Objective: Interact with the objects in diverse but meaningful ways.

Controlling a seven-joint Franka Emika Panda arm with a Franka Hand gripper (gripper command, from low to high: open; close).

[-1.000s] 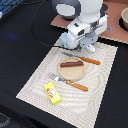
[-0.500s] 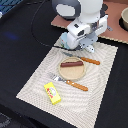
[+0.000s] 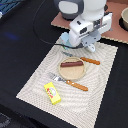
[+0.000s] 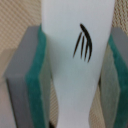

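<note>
yellow packet [image 3: 52, 93] with its red mark lies on the beige placemat [image 3: 35, 80] toward the exterior view's left, on the dark tabletop [image 3: 20, 40]. right of it a fork [image 3: 67, 81] sits beside a round wooden plate [image 3: 75, 72] carrying the dark red-brown sausage [image 3: 71, 64]. a knife [image 3: 91, 61] lies past the plate. the hand [image 3: 90, 47] hovers at the mat's far edge; in the wrist view its green-padded fingers [image 4: 34, 85] are clamped on a small white printed object [image 4: 75, 60].

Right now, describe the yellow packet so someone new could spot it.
Start at the beige placemat on the dark table. Go to its near corner, past the fork that lies beside the wooden plate. The yellow packet lies there alone: flat, rectangular, bright yellow with a red mark.
</note>
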